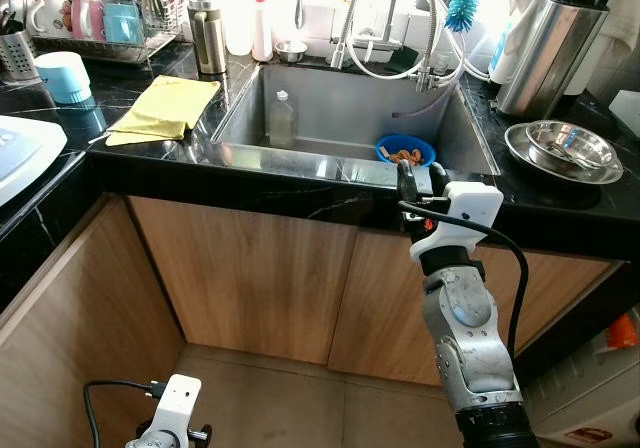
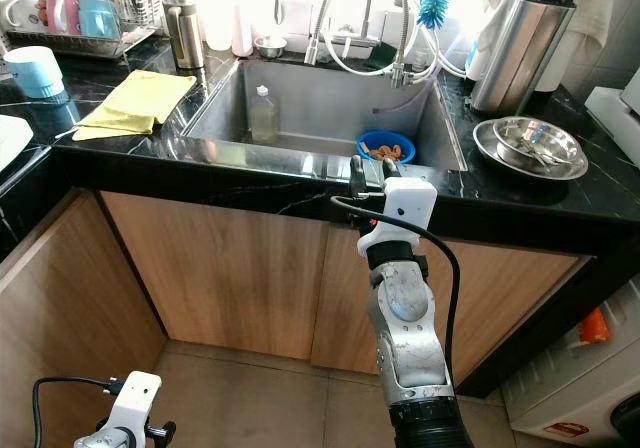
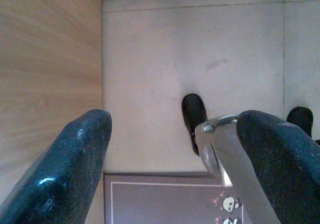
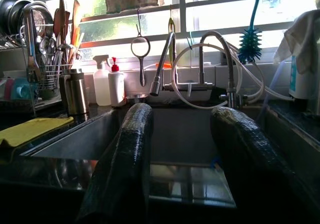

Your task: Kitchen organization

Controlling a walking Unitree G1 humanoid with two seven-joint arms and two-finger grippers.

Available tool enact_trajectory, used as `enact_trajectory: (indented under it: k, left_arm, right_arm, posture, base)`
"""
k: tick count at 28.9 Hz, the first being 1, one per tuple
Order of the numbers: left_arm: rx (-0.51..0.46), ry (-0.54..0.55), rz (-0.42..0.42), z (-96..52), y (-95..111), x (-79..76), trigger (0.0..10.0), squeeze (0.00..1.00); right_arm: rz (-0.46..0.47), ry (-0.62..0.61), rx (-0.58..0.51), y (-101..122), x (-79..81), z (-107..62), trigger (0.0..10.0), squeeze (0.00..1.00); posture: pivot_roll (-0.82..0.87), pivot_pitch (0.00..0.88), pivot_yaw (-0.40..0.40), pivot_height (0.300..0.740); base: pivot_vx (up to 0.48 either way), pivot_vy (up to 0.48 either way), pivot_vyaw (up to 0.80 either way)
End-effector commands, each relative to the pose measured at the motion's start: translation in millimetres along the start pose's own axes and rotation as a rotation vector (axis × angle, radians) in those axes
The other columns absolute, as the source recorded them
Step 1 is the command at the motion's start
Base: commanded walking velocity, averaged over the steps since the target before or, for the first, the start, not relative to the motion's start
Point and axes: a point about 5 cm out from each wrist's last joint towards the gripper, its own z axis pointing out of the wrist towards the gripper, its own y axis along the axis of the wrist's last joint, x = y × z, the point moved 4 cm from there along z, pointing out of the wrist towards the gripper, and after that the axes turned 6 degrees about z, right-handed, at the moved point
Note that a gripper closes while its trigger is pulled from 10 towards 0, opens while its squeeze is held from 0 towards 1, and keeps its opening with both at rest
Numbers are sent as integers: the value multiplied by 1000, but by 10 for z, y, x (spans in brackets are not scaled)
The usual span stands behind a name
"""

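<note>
Pretty clearly a home kitchen: black stone counter [image 1: 300, 173] with a steel sink [image 1: 340, 118], a faucet [image 1: 400, 28], a dish rack [image 1: 90, 18] of mugs, and wooden cabinets [image 1: 250, 278] underneath.

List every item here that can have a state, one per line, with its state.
Right claw: open, empty, raised at the sink's front edge.
Left claw: open, empty, hanging low over the floor.
Sink: not filled with water.
Blue bowl: in the sink, holding food scraps.
Clear bottle: upright in the sink, capped.
Yellow cloth: folded, flat on the counter.
Cabinet doors: shut.
</note>
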Motion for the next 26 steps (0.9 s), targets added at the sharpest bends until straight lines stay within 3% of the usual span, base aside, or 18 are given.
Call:
enact_trajectory:
  k: [1,26]
  left_arm:
    - [4,0,5,-1,-1,17,10000,0]
    - [0,-10,16,5,14,-37,10000,0]
  right_arm:
    - [-16,13,-4,32,16,16,10000,0]
    - [-14,38,-5,25,73,32,10000,0]
  posture:
    - [157,0,-92,736]
    - [158,0,-93,736]
  base:
    - [270,0,0]
    - [277,0,0]
